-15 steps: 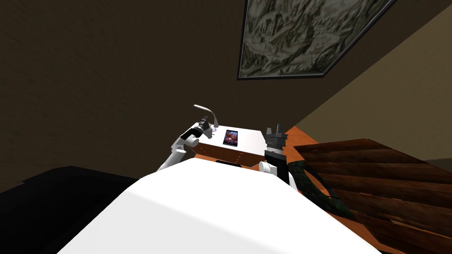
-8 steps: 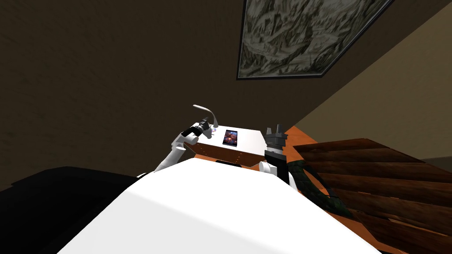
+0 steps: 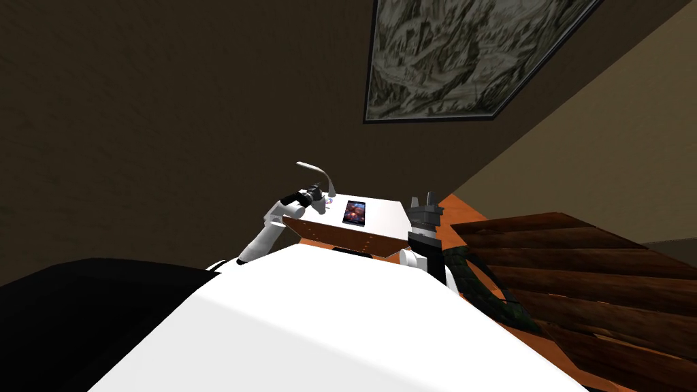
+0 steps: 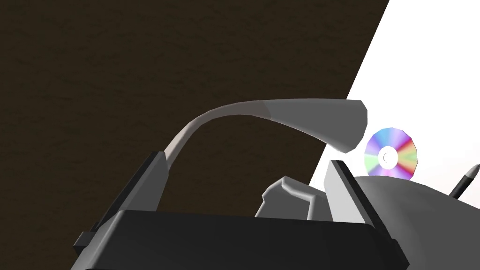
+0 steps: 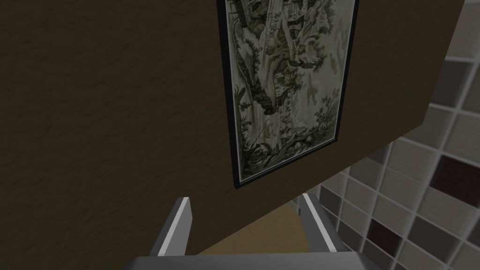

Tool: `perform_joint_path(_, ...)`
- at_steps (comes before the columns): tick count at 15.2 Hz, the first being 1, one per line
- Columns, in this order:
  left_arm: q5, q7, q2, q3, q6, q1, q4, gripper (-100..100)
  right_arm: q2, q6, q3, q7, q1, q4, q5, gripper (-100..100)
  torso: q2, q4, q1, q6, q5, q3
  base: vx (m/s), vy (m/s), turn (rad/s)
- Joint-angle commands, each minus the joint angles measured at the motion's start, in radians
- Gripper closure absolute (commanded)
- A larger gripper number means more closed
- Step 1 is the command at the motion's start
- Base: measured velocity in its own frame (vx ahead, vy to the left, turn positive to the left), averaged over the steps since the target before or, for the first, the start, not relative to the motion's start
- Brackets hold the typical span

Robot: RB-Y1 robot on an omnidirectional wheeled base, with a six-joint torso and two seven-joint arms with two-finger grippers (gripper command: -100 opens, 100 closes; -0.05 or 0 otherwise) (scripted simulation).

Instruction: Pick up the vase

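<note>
My left gripper (image 4: pixel 246 159) is open over the left end of a white-topped table (image 3: pixel 384 211). Low between its fingers, close to the gripper body, sits a small grey faceted thing (image 4: pixel 287 196), possibly the vase; it lies against one finger (image 4: pixel 341 187) and apart from the other. A white lamp (image 4: pixel 281 112) with a bent neck arches over the gripper. In the head view the left gripper (image 3: pixel 317 195) sits at the lamp's (image 3: pixel 314 167) foot. My right gripper (image 3: pixel 423 199) stands open at the table's right edge, pointing up.
A rainbow disc (image 4: pixel 390 153), a dark pen tip (image 4: pixel 468 180) and a rounded grey shape (image 4: pixel 412 201) lie on the table beyond the left gripper. A phone (image 3: pixel 354 211) lies mid-table. A wooden slatted frame (image 3: pixel 578 272) stands to the right, a black area (image 3: pixel 82 306) to the left.
My left forearm has barely moved, and the hand is still at the table's left end. The right arm has not moved.
</note>
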Motion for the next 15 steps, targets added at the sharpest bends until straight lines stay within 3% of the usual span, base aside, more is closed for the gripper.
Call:
perform_joint_path(1,0.017,0.021,0.014,0.003,0.050,-0.021,0.019,-100,0.000,0.000,0.000,0.000,0.000,0.000,0.000,0,0.000,0.000,0.000,0.000,0.000,0.000,0.006,-0.010,-0.024)
perform_joint_path(3,0.017,0.021,0.014,0.003,0.073,-0.021,0.019,-100,0.000,0.000,0.000,0.000,0.000,0.000,0.000,0,0.000,0.000,0.000,0.000,0.000,0.000,0.003,-0.003,-0.005)
perform_joint_path(4,0.043,0.050,0.036,0.010,0.113,-0.050,0.043,-100,0.000,0.000,0.000,0.000,0.000,0.000,0.000,0,0.000,0.000,0.000,0.000,0.000,0.000,0.004,-0.008,-0.017)
perform_joint_path(6,0.043,0.050,0.036,0.010,0.150,-0.050,0.043,-100,0.000,0.000,0.000,0.000,0.000,0.000,0.000,0,0.000,0.000,0.000,0.000,0.000,0.000,0.006,-0.010,-0.017)
perform_joint_path(7,0.069,0.079,0.056,0.016,0.174,-0.079,0.066,-100,0.000,0.000,0.000,0.000,0.000,0.000,0.000,0,0.000,0.000,0.000,0.000,0.000,0.000,0.005,-0.011,-0.022)
perform_joint_path(10,0.069,0.079,0.056,0.016,0.225,-0.079,0.066,-100,0.000,0.000,0.000,0.000,0.000,0.000,0.000,0,0.000,0.000,0.000,0.000,0.000,0.000,0.004,-0.006,-0.012)
perform_joint_path(11,0.094,0.107,0.076,0.022,0.257,-0.107,0.090,-100,0.000,0.000,0.000,0.000,0.000,0.000,0.000,0,0.000,0.000,0.000,0.000,0.000,0.000,0.003,-0.008,-0.019)
perform_joint_path(14,0.094,0.107,0.076,0.022,0.300,-0.107,0.090,-100,0.000,0.000,0.000,0.000,0.000,0.000,0.000,0,0.000,0.000,0.000,0.000,0.000,0.000,0.003,-0.005,-0.011)
perform_joint_path(15,0.119,0.135,0.094,0.028,0.337,-0.135,0.113,-100,0.000,0.000,0.000,0.000,0.000,0.000,0.000,0,0.000,0.000,0.000,0.000,0.000,0.000,0.003,-0.007,-0.016)
